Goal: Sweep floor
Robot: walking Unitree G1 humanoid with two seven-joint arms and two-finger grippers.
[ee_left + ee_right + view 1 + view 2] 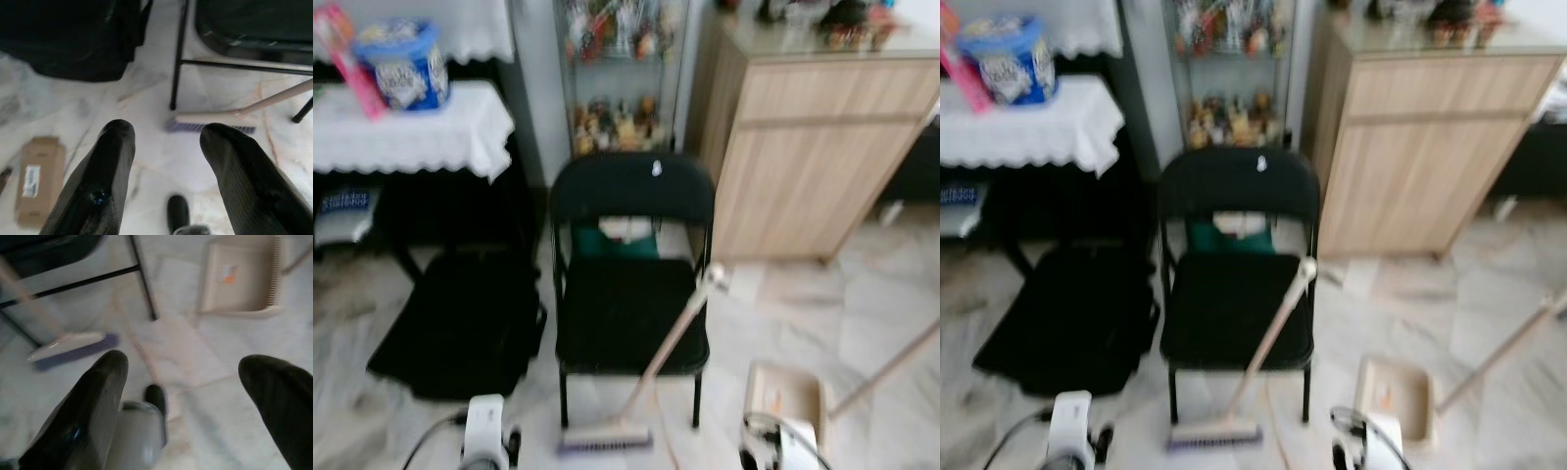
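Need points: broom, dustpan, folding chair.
broom point(604, 438), left eye view, on the brush head on the floor.
dustpan point(785, 395), left eye view, inside the beige pan.
folding chair point(628, 311), left eye view, on the black seat.

Pale marbled floor point(862, 294). Centre: black folding chair point(631, 284). Behind it, a glass display shelf point(619, 78) of small figures, blurred. Right: light wood cabinet point(813, 147). Left: tabletop under white lace-edged cloth point(411, 132); below it, what may be a black bag point(460, 323).
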